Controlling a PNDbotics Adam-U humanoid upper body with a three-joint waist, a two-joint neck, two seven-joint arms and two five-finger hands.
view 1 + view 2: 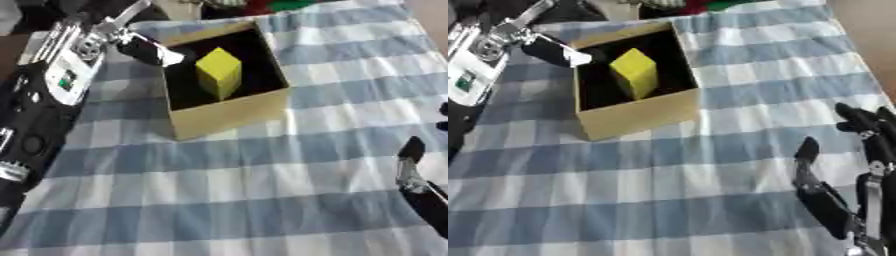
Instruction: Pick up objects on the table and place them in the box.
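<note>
1. The left hand [144,49] hovers at the left rim of the open tan cardboard box [232,114]. Its dark fingers appear extended over the rim and hold nothing, though the blur leaves their exact pose uncertain.
2. The right hand [859,200] hovers near the lower right corner of the view, fingers pointing up and relaxed, empty, well apart from the box.
3. The yellow block [219,72], a plain cuboid, stands tilted inside the box against the dark interior. It is not touching either hand.
4. Handling judgement: the block looks rigid, light and smooth-faced, not fragile. Its flat opposing sides offer the best purchase; a pinch across two parallel faces suits it better than a corner hold, which is likely to slip.
5. The box has thin upright walls and probably shifts easily if a hand pushes its rim. Keep the left hand clear of the wall when moving it.
6. The bench carries a blue-and-white checked cloth [262,200], soft and liable to wrinkle or drag under a sliding hand.
7. No other loose object shows on the cloth. Red and green items [271,6] lie beyond the far edge, too indistinct to identify.
8. Nothing stands between the right hand and the box.
</note>
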